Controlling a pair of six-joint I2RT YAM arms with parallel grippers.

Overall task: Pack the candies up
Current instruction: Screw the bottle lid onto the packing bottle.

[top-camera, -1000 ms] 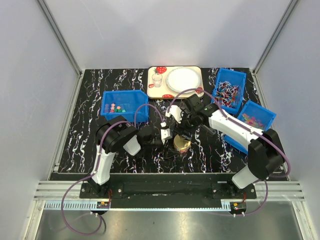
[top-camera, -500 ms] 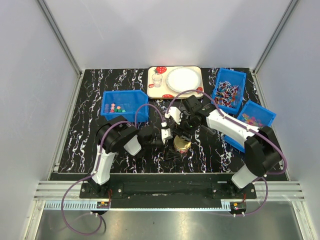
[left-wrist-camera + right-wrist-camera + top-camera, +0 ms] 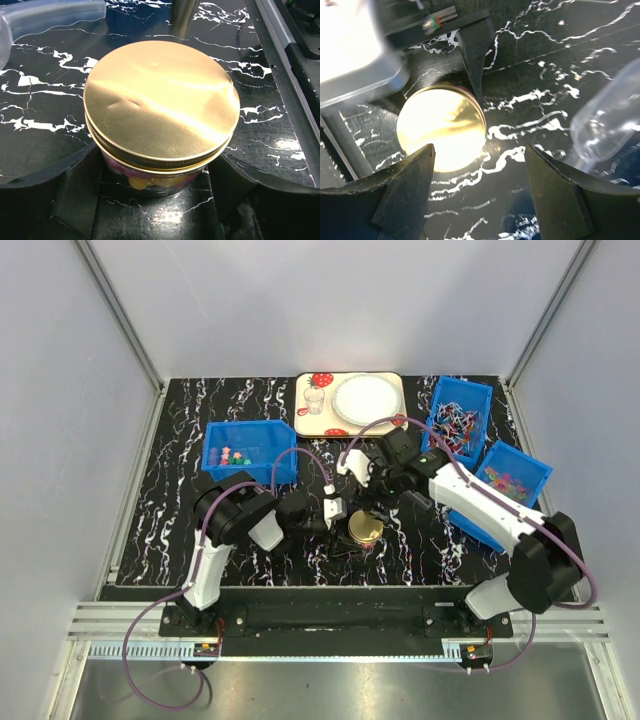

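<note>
Left claw [image 3: 159, 152] astride the gold-lidded jar [image 3: 160, 100] of candies [image 3: 136, 178].

A few small chunky candies [image 3: 231, 454], pink, green and red, lie loose at the left end of the blue bin [image 3: 268, 448]; more, pink and yellow, show through the glass of the upright jar [image 3: 150, 181]; its gold lid [image 3: 160, 100] sits on top

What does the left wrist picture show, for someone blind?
A jar with a shiny gold lid fills the view, colourful candies showing beneath. It stands on a black marbled table between the left tool's dark fingers.
</note>
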